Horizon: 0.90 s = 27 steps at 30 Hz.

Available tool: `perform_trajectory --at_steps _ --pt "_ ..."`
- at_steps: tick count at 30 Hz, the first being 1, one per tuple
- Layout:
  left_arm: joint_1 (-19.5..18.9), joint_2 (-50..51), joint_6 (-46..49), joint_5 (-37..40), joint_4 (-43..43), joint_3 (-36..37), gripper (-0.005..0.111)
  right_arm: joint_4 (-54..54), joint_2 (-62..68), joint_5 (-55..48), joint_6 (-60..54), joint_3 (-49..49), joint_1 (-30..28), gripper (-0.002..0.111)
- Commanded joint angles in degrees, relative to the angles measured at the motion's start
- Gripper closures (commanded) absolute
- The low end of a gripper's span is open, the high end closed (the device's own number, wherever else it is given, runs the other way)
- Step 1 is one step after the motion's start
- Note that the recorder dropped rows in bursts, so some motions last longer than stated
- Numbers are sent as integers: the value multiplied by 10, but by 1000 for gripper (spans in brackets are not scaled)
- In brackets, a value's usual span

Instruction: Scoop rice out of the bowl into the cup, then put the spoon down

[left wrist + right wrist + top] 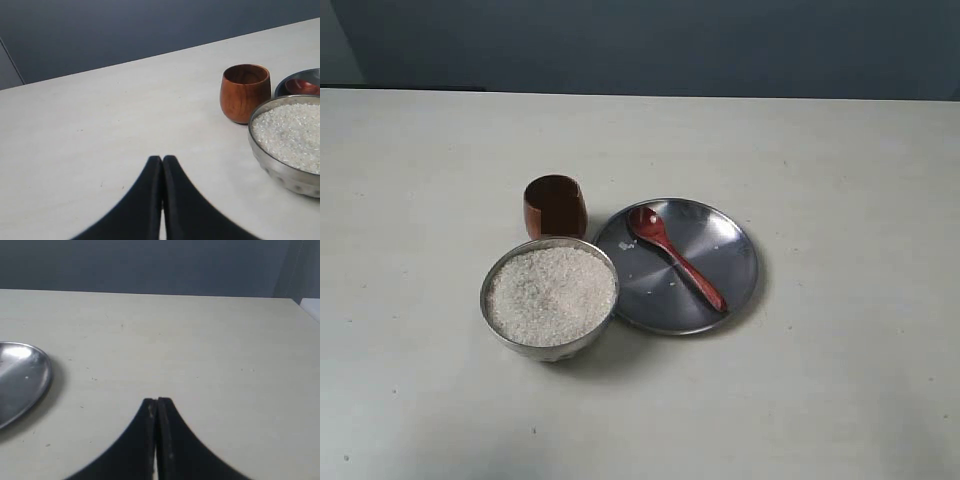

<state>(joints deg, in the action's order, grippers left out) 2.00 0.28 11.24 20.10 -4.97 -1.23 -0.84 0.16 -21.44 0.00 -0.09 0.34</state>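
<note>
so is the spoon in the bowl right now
No, the spoon lies on the flat metal plate beside the bowl, which holds only rice.

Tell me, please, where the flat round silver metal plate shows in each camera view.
Exterior: the plate lies right of centre, bearing the slim reddish-brown wooden spoon.
Left wrist: a sliver beyond the round silver metal bowl, cut by the frame.
Right wrist: one part, cut by the frame.
Shared landmark: the pale table's far edge.
</note>
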Motion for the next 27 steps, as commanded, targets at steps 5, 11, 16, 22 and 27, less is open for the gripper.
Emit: perform_trajectory --at_steps 5,11,16,22,27 --pt "-2 -3 -52 1 -18 2 106 1 -2 8 -4 1 -3 108" --pt "-2 -3 -77 4 -22 2 106 1 -2 8 -4 1 -3 108" --pt "-2 -3 -112 6 -7 2 106 2 -2 8 0 1 -3 108" --pt "-2 -3 -159 5 56 2 106 2 -2 8 0 1 -3 108" --pt "-2 -3 -164 3 75 2 106 2 -2 8 0 1 -3 108"
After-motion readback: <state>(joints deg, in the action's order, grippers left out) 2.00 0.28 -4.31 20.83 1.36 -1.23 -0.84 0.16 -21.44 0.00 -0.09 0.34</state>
